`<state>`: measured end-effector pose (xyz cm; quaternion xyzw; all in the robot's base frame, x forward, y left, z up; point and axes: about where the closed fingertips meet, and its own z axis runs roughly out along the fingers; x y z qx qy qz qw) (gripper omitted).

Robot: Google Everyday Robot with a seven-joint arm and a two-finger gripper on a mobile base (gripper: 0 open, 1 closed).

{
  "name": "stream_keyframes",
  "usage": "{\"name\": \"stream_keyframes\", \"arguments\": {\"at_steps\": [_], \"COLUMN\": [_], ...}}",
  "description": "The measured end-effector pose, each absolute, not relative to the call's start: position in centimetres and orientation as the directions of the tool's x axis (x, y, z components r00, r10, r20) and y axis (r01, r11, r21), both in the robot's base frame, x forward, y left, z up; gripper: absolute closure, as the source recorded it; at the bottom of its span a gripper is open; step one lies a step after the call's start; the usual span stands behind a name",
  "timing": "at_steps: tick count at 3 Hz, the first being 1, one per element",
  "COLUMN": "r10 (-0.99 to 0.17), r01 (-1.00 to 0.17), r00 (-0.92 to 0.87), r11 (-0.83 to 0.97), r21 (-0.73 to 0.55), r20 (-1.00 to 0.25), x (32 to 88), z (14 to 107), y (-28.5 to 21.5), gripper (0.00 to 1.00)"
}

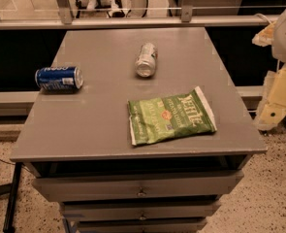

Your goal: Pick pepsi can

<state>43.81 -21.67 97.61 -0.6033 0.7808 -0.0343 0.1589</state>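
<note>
The pepsi can [58, 78] is blue with white lettering and lies on its side near the left edge of the grey table top [103, 125]. My gripper [274, 111] shows as cream-coloured parts at the right edge of the view. It is off the table's right side, far from the can and holding nothing that I can see.
A silver-white can with green marks [146, 59] lies on its side at the table's middle back. A green chip bag [170, 116] lies flat at the front right. Drawers [141, 188] sit under the top. A rail [133, 21] runs behind the table.
</note>
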Motion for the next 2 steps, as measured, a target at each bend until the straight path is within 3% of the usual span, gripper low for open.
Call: {"name": "stream_keyframes", "arguments": {"at_steps": [1,2], "r10": [-0.953,-0.945], "r01": [-0.931,-0.937], "r00": [-0.221,-0.152], "r11": [0.270,0.231], "r21": [-0.246,-0.262], "r20": [-0.207,-0.290], "x": [43.8,46.1], "z": [97.6,98.0], "y": [-21.7,-17.9], "gripper": [0.00,0.00]}}
